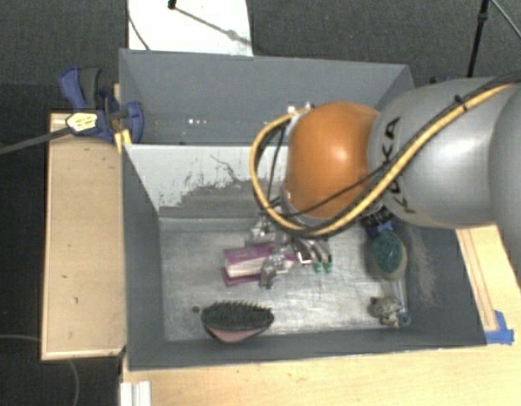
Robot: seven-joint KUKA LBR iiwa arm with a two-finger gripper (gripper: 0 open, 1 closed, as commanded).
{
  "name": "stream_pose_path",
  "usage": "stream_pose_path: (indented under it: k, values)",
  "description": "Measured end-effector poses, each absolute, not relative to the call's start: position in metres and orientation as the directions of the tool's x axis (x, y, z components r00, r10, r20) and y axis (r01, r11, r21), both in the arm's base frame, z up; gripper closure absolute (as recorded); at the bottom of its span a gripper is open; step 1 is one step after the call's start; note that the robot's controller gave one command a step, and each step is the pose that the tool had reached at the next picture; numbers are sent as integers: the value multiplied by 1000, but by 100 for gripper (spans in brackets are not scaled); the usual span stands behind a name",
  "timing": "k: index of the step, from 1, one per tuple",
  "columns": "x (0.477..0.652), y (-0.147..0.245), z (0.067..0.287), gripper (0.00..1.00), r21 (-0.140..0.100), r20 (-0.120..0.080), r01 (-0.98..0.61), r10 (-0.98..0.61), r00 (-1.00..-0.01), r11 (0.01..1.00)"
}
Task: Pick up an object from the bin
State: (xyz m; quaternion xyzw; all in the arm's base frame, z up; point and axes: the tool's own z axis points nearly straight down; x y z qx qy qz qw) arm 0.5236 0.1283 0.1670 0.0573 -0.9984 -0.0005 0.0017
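My gripper (276, 260) hangs low in the middle of the bin, under the arm's orange dome. It is right at the right-hand end of a purple and white oblong thing (246, 262) that lies flat on the bin floor. Whether it touches that thing I cannot tell. Just right of the gripper lies a small piece with green tips (322, 265). A dark oval hairbrush (236, 320) with a pinkish underside lies toward the bin's front wall, below and left of the gripper.
A teal round thing (386, 255) rests by the right wall, partly under the arm. A small grey-brown lump (387, 310) sits in the front right corner. The arm covers the bin's back right part.
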Motion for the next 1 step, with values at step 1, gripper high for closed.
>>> stream_pose_path:
  k: [1]
  values:
    - [531, 132, 303, 100, 1, -11, -112, -112, -994, 994]
